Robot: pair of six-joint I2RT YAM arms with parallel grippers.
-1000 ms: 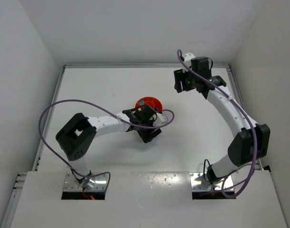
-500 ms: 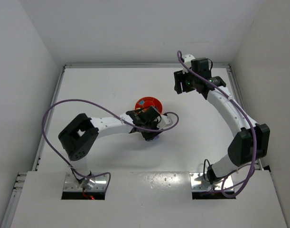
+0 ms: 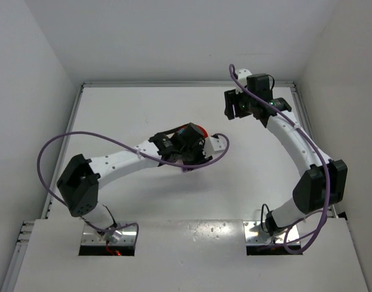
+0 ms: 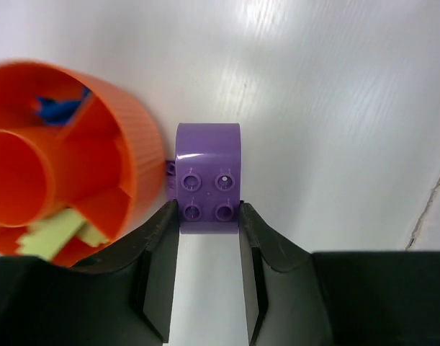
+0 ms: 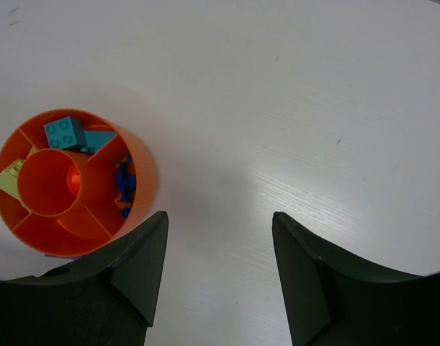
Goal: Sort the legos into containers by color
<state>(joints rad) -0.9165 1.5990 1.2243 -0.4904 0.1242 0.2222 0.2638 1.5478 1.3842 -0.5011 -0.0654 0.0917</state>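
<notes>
The orange bowl (image 4: 137,155) sits mid-table and also shows in the right wrist view (image 5: 137,166) and, partly under the left wrist, in the top view (image 3: 200,129). My left gripper (image 4: 209,213) is shut on a purple brick (image 4: 208,176), held right beside the bowl's outer wall. The bowl's sections hold a teal brick (image 5: 64,132), blue bricks (image 5: 124,184) and a yellow-green brick (image 5: 9,180). Something orange lies in the centre well (image 5: 73,180). My right gripper (image 5: 220,220) is open and empty, high at the back right (image 3: 232,107), looking down on the bowl.
White table with raised edges at the left, back and right (image 3: 301,103). The left arm's purple cable (image 3: 219,146) loops just right of the bowl. A seam in the table (image 4: 425,209) runs at the right of the left wrist view.
My left arm has swung its wrist up and back against the bowl, now covering part of it, with its elbow moved left. The right arm has not moved.
</notes>
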